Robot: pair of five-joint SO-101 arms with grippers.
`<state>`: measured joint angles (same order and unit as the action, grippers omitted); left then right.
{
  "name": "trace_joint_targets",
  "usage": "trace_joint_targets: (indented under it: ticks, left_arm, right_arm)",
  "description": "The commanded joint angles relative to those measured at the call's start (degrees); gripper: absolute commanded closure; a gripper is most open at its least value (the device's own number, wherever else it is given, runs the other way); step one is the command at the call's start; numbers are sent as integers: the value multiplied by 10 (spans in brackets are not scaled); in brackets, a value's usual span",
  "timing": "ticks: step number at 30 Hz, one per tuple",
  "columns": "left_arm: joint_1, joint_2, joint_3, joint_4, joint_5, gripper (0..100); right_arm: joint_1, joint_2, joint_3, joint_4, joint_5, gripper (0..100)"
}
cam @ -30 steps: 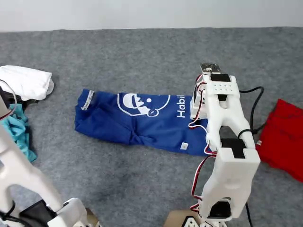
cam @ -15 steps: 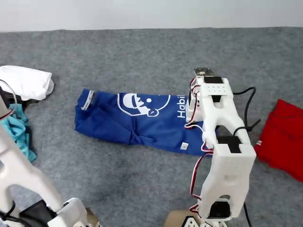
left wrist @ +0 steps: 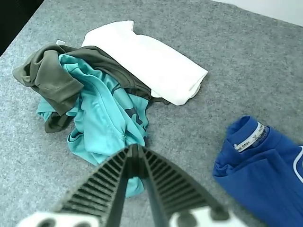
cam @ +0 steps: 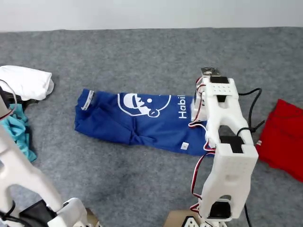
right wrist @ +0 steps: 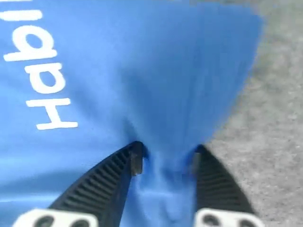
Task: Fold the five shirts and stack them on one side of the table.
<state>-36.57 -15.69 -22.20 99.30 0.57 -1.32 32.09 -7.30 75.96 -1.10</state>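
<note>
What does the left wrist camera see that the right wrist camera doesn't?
Left wrist view's own: the white shirt, the teal shirt and the olive shirt heaped together, the collar of the blue shirt, and the left gripper with its jaws shut on nothing. Right wrist view's own: the right gripper, its jaws pinching a bunch of the blue cloth beside white letters. Both share the blue shirt and the grey table.
</note>
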Motion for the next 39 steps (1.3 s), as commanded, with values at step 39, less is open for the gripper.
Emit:
trace_joint_targets:
  ticks: [39]
  left_arm:
    - [-2, -21, 1, 12, -4, 998]
  right_arm:
    - [124, -166, -48, 101, 234, 988]
